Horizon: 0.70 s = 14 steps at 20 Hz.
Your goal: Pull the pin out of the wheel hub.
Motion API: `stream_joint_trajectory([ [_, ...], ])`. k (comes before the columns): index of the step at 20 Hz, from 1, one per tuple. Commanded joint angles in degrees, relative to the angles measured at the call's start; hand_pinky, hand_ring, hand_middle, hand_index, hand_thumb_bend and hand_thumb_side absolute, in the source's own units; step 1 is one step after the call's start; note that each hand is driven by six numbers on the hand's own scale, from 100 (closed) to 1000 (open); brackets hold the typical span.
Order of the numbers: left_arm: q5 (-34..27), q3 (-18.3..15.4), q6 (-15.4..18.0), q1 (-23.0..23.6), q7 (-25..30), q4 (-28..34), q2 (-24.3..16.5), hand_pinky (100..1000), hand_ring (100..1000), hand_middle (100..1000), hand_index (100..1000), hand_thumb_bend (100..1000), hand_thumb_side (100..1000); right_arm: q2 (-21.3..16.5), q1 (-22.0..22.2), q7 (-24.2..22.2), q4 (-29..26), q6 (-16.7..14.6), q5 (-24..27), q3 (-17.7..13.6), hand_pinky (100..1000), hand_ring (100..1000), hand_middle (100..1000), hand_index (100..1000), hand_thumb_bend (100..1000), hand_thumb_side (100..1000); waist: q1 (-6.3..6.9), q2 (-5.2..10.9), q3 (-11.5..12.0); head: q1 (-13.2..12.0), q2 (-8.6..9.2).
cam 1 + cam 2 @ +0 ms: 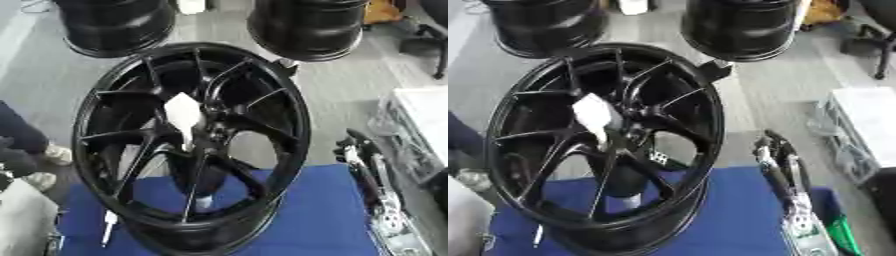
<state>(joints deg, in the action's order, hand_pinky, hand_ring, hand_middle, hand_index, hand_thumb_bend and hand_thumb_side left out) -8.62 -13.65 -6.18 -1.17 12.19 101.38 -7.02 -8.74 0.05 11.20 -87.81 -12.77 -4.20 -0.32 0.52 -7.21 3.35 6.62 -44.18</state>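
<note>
Lying face up on blue cloth [315,210], the black wheel hub [188,145] carries a white pin [184,114] at its centre, left of the right hand [776,160], whose fingers cannot be made out.

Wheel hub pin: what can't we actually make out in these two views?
- Pin: a white piece sits at the hub of the black wheel; how it seats in the hub is blurred in both eye views.
- Right robot hand: finger pose is lost in blur, and the forearm is cut off by the lower edge.
- Left robot hand: in neither view.
- Small white object on the blue surface: too small to identify.
</note>
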Motion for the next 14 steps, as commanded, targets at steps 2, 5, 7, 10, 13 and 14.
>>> stream_joint_trajectory([
  [2, -0.37, -0.31, 0.25, -0.58, -0.02, 1.00, -0.60, 661, 580, 575, 755, 323, 752, -0.23, -0.22, -0.10, -1.06, -0.11, -0.19, -0.06, 668, 660, 644, 860, 100, 691, 0.02, 0.37, -0.07, -0.06, 0.07],
  [5, -0.44, -0.39, 0.38, -0.64, -0.05, 1.16, -0.71, 661, 581, 576, 755, 331, 747, -0.23, -0.23, -0.09, -1.05, -0.11, -0.18, -0.09, 668, 660, 644, 861, 100, 691, 0.01, 0.40, -0.08, -0.07, 0.07],
  [7, -0.65, -0.50, 0.52, -0.76, -0.15, 1.36, -0.87, 661, 582, 577, 755, 337, 741, -0.23, -0.22, -0.05, -0.99, -0.08, -0.16, -0.11, 667, 660, 644, 861, 100, 693, 0.01, 0.42, -0.08, -0.08, 0.07],
  [10, -1.30, -0.62, 1.22, -1.13, -0.22, 2.17, -2.14, 663, 585, 580, 756, 352, 712, -0.24, -0.22, -0.07, -0.93, -0.07, -0.16, -0.09, 667, 660, 644, 861, 100, 694, 0.03, 0.45, -0.16, -0.05, 0.07],
  [13, -3.37, -0.61, 3.78, -1.91, -0.08, 4.42, -6.96, 671, 595, 589, 761, 353, 647, -0.37, -0.18, 0.03, -0.79, 0.00, -0.17, -0.21, 667, 660, 644, 861, 100, 700, 0.27, 0.55, -0.18, 0.05, 0.07],
  [14, -4.57, -0.36, 5.74, -2.50, 0.01, 5.98, -10.79, 672, 597, 590, 762, 354, 630, -0.49, -0.14, 0.13, -0.68, 0.05, -0.20, -0.30, 667, 660, 644, 861, 100, 700, 0.48, 0.62, -0.16, 0.13, 0.07],
])
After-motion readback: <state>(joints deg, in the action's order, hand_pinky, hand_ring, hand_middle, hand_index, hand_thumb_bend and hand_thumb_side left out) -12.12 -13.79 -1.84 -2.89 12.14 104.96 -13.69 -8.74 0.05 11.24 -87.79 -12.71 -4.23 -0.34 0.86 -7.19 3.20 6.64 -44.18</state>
